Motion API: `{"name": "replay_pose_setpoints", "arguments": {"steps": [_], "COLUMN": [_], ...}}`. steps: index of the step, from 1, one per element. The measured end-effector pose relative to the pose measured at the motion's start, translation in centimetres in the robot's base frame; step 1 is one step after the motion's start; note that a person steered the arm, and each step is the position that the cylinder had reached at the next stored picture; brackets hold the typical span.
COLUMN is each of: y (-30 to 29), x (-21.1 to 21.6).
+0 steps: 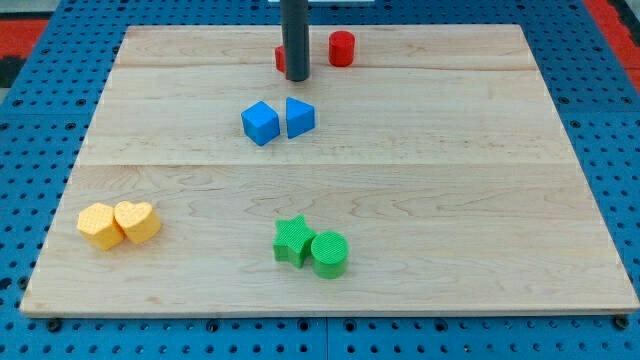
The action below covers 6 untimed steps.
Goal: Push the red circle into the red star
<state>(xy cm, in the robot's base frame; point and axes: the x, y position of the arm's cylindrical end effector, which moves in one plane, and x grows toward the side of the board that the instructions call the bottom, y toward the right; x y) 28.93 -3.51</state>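
Observation:
The red circle (342, 48) stands near the view's top, right of centre. The red star (280, 59) is just left of it, mostly hidden behind the dark rod, so only its left edge shows. My tip (297, 76) rests on the board directly in front of the red star, left of the red circle and apart from it by a small gap.
A blue cube (260, 123) and a blue triangular block (299, 117) sit side by side below my tip. A yellow hexagon (100, 225) and yellow heart (137, 220) lie at the lower left. A green star (293, 240) and green circle (329, 253) lie at the bottom centre. The wooden board (450, 180) sits on a blue pegboard.

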Motion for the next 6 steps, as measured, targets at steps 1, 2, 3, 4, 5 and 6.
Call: {"name": "replay_pose_setpoints", "arguments": {"steps": [1,2,3,4,5,6], "y": [-2.9,-4.8,-0.1,10.2,9.8,2.6], "x": [-2.1,-4.3,2.4,0.7,-4.8,-6.9]}}
